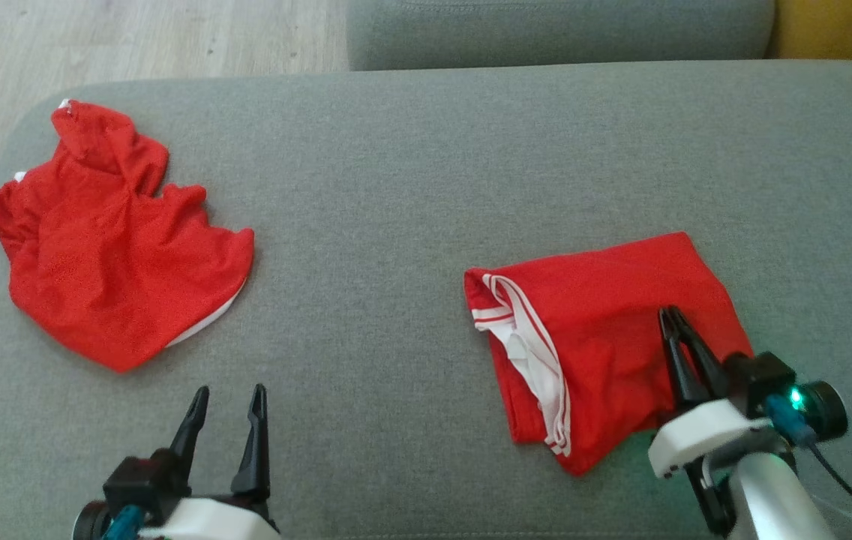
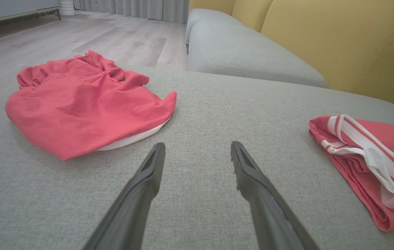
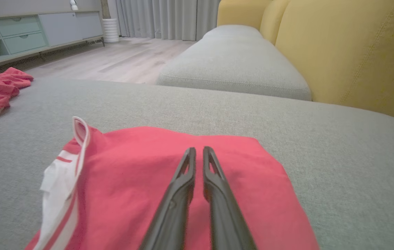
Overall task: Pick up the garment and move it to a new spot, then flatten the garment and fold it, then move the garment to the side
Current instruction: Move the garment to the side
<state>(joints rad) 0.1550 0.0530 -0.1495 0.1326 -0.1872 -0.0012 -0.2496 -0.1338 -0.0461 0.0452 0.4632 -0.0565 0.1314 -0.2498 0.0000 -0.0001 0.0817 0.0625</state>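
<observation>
R fingers [image 3: 178, 201] nearly together over folded red garment [image 3: 131, 173] w/ white trim; L fingers [image 2: 145, 180] apart.

Support: wide grey woven-fabric sofa cushion [image 1: 426, 150], top flat, far-left corner rounded. Two items lie directly on it, well apart.

Left side: crumpled red mesh garment [image 1: 111, 255], bunched up toward the rounded corner, white lining showing under its near edge.

Right side: folded red garment with white striped trim [image 1: 606, 315], lying flat, its trimmed edge facing left toward the other item.
</observation>
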